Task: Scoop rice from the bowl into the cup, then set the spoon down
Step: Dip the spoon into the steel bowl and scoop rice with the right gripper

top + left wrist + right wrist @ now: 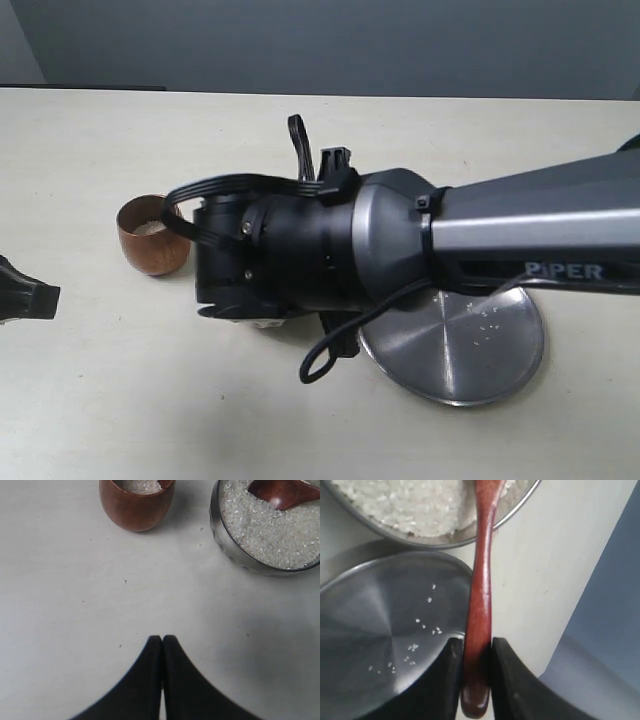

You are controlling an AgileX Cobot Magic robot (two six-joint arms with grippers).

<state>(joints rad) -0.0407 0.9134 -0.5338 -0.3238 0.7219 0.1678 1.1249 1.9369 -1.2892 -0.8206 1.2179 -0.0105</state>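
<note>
The wooden cup (152,235) stands at the left with some rice in it, also seen in the left wrist view as the cup (136,502). The steel bowl (235,550) holds heaped rice (270,530), and the spoon (282,492) has its round end in the grains. In the exterior view the right arm hides the bowl. My right gripper (477,647) is shut on the spoon (479,615) near the handle's end, the handle reaching over the bowl (440,541) rim into the rice (410,505). My left gripper (162,639) is shut on nothing, high over the table short of the cup.
A flat steel plate (455,345) with several stray grains lies at the right front, beside the bowl; it shows under my right gripper as the plate (370,625). The left gripper's tip (28,297) sits at the far left edge.
</note>
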